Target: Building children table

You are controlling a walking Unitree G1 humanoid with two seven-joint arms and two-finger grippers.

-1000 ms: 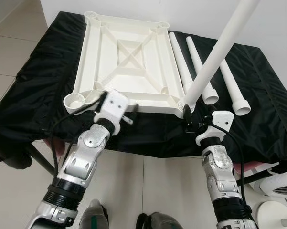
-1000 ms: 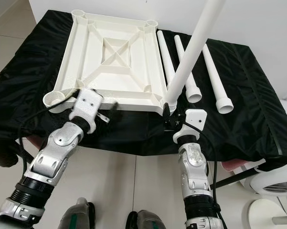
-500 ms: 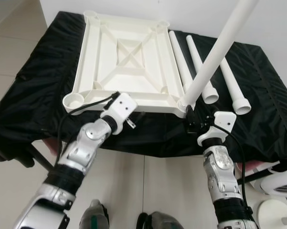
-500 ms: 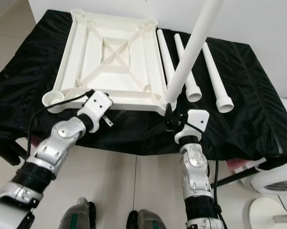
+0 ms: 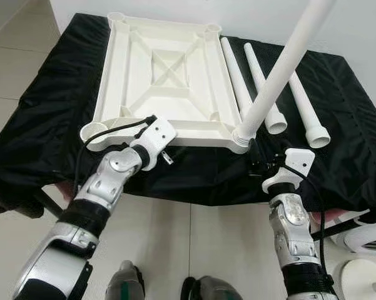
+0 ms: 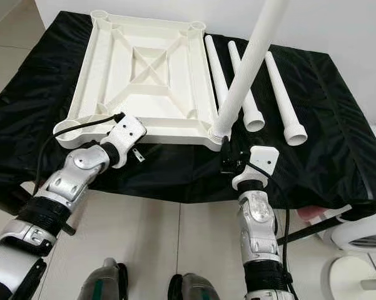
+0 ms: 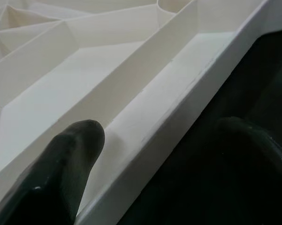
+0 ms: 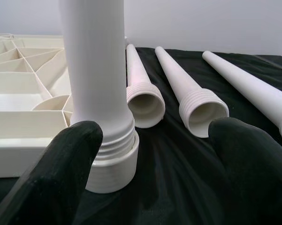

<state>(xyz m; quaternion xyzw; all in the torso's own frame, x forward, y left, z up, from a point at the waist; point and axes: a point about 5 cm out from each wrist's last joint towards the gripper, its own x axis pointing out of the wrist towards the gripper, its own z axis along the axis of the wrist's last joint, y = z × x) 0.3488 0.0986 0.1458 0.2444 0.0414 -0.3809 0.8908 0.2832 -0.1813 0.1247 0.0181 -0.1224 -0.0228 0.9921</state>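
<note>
Backing off from the upright leg point(image 5: 281, 69) seated in the tabletop's point(image 5: 166, 81) near right corner, right gripper point(image 8: 150, 154) jaws now wide apart, left gripper point(image 7: 155, 154) jaws open straddling the tabletop's near rim, three legs point(image 5: 272, 87) beside it on the counter point(image 5: 44, 100) left to fit.

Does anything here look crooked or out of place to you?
The one standing leg rises about straight up from the near right corner socket of the upturned tabletop; its threaded end still shows above the socket. Three more legs lie on the black cloth, which looks normal mid-assembly.
</note>
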